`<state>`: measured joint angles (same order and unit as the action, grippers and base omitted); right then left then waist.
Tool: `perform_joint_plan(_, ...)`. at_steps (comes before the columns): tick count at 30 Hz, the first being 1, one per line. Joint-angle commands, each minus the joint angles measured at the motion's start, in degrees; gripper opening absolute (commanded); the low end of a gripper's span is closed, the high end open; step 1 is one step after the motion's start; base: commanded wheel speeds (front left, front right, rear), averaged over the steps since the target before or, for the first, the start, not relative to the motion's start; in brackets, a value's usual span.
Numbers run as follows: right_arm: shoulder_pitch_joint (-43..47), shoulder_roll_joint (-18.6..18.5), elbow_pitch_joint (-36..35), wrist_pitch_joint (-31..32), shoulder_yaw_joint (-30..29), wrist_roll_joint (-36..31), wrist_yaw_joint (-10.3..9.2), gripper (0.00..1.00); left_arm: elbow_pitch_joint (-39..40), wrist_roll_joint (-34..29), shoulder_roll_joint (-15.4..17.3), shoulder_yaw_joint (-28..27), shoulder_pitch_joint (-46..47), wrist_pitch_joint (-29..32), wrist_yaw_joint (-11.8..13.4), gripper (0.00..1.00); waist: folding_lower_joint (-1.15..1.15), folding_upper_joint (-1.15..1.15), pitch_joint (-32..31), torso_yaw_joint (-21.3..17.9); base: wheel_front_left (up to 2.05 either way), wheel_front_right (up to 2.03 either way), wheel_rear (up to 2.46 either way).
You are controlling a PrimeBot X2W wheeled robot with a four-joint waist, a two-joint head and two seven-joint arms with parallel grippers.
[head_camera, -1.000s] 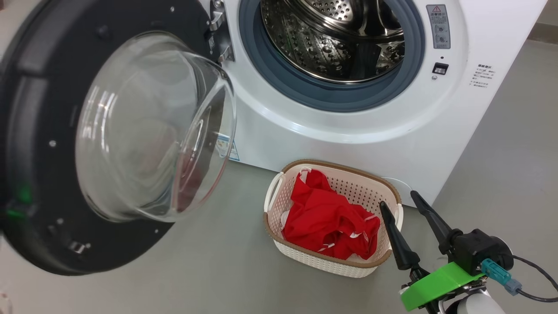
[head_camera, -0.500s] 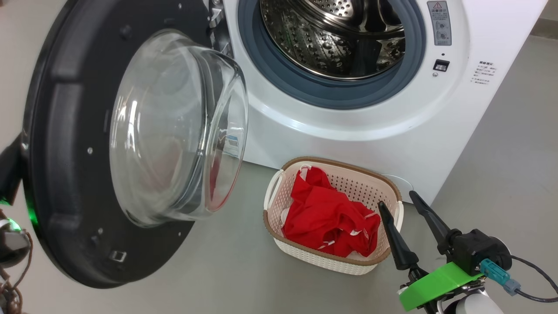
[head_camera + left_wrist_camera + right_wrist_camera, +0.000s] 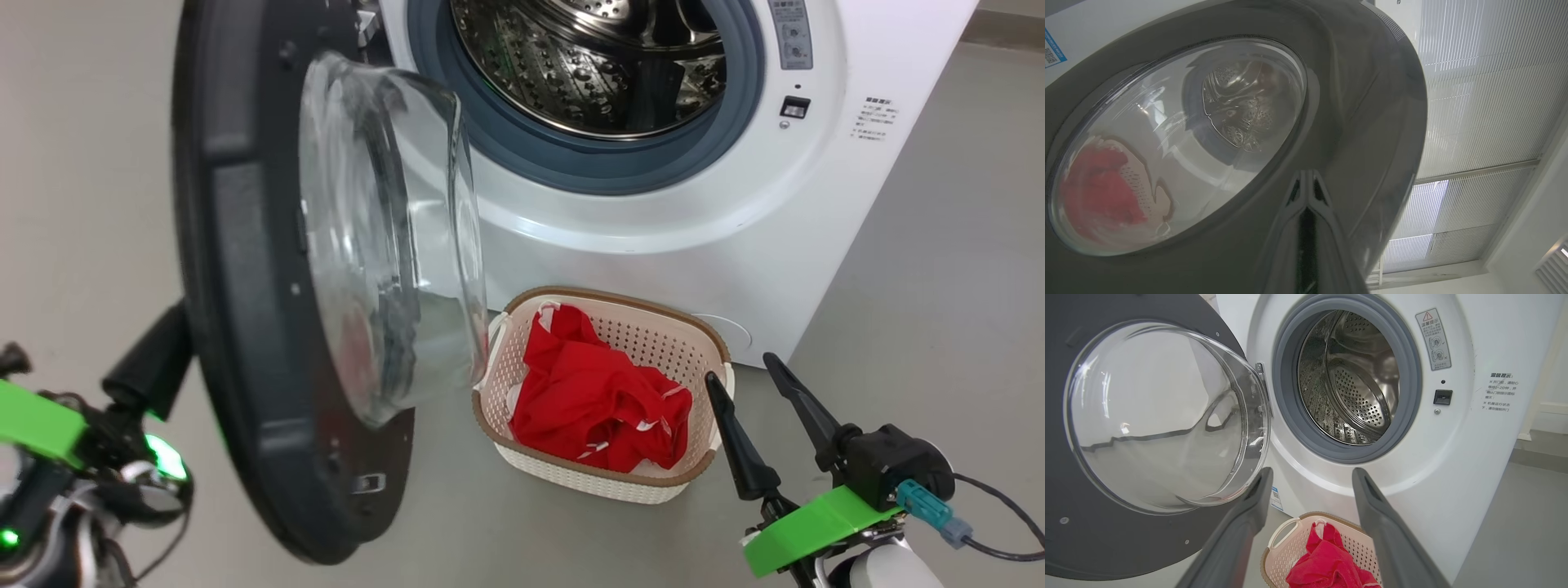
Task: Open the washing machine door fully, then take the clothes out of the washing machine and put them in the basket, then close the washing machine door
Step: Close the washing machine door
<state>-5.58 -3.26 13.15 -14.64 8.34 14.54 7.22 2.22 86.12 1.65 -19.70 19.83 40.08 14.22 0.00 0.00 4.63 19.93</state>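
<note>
The door stands half swung at the left of the head view. The clothes lie in the basket at lower centre. The door looks rigid, hinge-heavy and glossy, so probably slippery (the glass bowl is no place to push), and is best pressed flat on its black rim. The left claw, pinched together and empty, seems to touch that rim's outer face. The right claw gapes wide at lower right, holding nothing.

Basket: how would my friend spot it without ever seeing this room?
Find the big white washing machine. On the grey floor right in front of it sits a small cream basket. Its brown rim and the red clothes inside set it apart.
</note>
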Motion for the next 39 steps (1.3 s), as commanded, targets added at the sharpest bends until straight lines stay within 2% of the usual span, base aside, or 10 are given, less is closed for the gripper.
perform_joint_plan(1,-2.6,0.1,-1.5,-0.4,1.5,0.4,0.26,1.00,2.8,1.0,1.2,0.6,-0.6,-0.2,0.3,0.00,0.00,0.00,0.2,-0.4,0.00,0.00,0.00)
perform_joint_plan(7,-2.9,0.2,-1.5,-0.4,1.5,0.3,0.26,1.00,5.7,5.3,1.2,5.3,-3.2,-4.2,0.4,0.00,0.00,0.00,0.6,-1.7,0.00,0.00,0.00)
perform_joint_plan(15,-3.4,0.3,-1.5,-0.4,1.4,0.5,0.26,1.00,6.3,9.0,1.2,9.9,-4.9,-8.7,-1.2,0.00,0.00,0.00,1.7,-4.2,0.00,0.00,0.00)
perform_joint_plan(21,-3.7,0.3,-1.5,-0.4,1.4,0.0,0.26,1.00,5.8,10.2,1.2,11.1,-5.3,-10.7,-2.9,0.00,0.00,0.00,2.0,-6.6,0.00,0.00,0.00)
perform_joint_plan(31,-3.2,0.3,-1.1,-0.4,0.7,-0.2,0.26,1.00,5.2,12.1,1.2,12.0,-6.2,-12.4,-4.2,0.00,0.00,0.00,1.1,-8.8,0.00,0.00,0.00)
perform_joint_plan(36,-2.9,0.3,-0.8,-0.4,0.8,-0.1,0.26,1.00,5.4,11.1,1.3,11.9,-6.8,-13.7,-5.7,0.00,0.00,0.00,0.4,-9.3,0.00,0.00,0.00)
perform_joint_plan(39,-2.6,0.4,-0.8,-0.4,0.8,-0.4,0.26,1.00,5.7,6.4,3.3,12.4,-7.8,-15.2,-8.2,0.00,0.00,0.00,0.0,-9.3,0.00,0.00,0.00)
